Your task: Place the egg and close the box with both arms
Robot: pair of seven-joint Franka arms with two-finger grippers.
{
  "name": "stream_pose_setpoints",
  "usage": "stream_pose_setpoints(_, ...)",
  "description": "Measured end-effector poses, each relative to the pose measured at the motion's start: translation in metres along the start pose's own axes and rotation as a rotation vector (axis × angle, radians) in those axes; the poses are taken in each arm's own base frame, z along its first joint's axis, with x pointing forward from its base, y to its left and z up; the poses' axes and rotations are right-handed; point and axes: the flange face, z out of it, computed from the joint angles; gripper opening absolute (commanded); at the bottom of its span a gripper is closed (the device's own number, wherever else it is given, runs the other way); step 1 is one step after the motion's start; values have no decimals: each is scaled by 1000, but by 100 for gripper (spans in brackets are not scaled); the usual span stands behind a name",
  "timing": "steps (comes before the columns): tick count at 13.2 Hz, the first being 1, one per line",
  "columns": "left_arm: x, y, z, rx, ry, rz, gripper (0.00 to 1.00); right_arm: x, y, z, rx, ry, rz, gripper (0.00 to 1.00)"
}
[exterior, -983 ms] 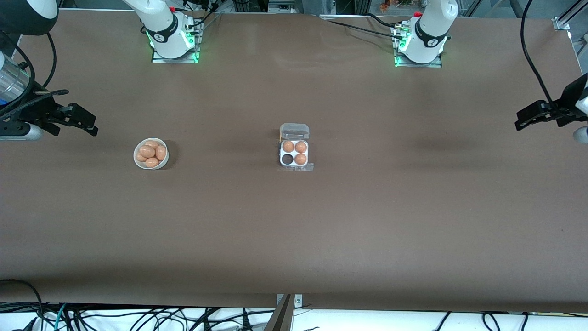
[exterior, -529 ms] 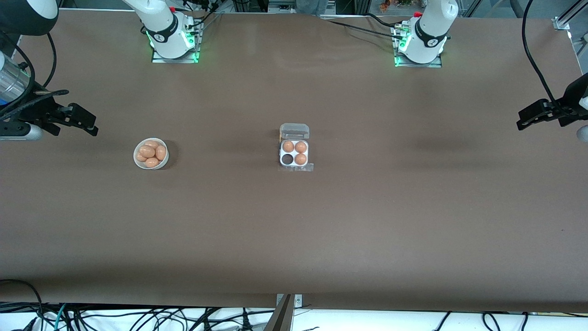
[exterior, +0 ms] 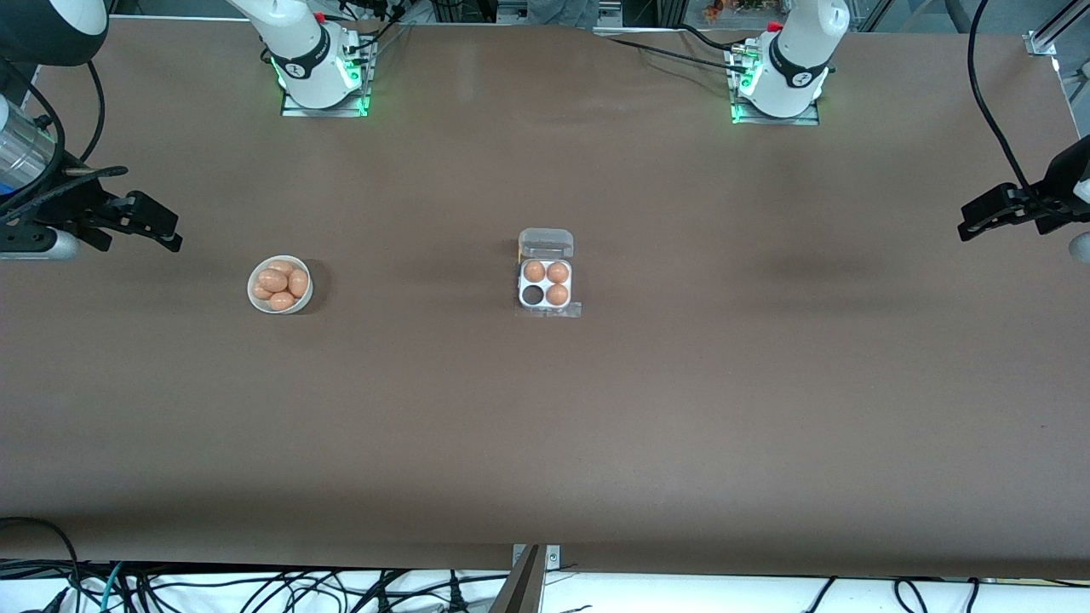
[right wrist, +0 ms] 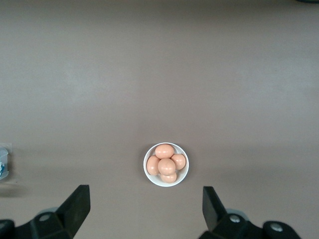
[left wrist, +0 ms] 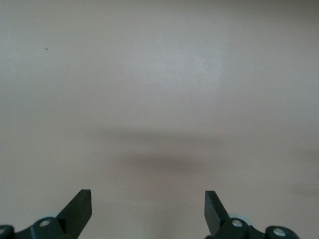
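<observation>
i see the box (exterior: 546, 283) mid-table, lid open, three eggs in and one cell empty; the spare eggs (exterior: 280, 285) sit in the bowl (exterior: 253, 298) toward the right arm's end. my left gripper (exterior: 988, 217) and right gripper (exterior: 149, 226) both hang spread wide and empty over the table's ends.

I work in a robotics lab: my two arm bases (exterior: 322, 72) are bolted to a wide brown surface (exterior: 545, 426) and glow green, with black cables (exterior: 255, 587) tangled along its edge and metal framing (exterior: 1043, 38) at the corner.

L tool (exterior: 979, 220) – up, fingers apart, empty | R tool (exterior: 162, 228) – up, fingers apart, empty
</observation>
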Motion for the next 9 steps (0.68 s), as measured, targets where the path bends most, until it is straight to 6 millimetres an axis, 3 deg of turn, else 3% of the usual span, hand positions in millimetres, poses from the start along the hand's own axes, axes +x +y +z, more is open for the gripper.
stream_pose_setpoints(9, 2, 0, -2, 0, 6, 0, 100, -1, 0, 1, 0, -12, 0, 100)
